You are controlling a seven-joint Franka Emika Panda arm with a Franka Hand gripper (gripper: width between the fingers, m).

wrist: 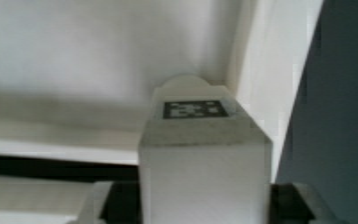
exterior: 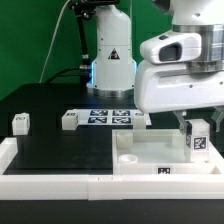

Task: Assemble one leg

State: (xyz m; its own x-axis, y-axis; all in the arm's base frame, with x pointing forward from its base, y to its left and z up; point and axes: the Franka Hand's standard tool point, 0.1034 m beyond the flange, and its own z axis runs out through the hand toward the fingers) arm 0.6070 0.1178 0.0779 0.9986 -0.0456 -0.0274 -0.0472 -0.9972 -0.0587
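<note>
1. The gripper [exterior: 197,128], at the right of the exterior frame, is closed on the leg [exterior: 197,141], holding it in the tray [exterior: 140,168] corner.
2. The leg stands upright, long axis vertical, tag facing the camera.
3. Picking looks done; screwing it into the tray corner remains, I judge.
4. 3 spare blocks [exterior: 20,122] lie at center left.

Black table [exterior: 60,150] with tray [exterior: 140,160], blocks [exterior: 21,122]
</note>
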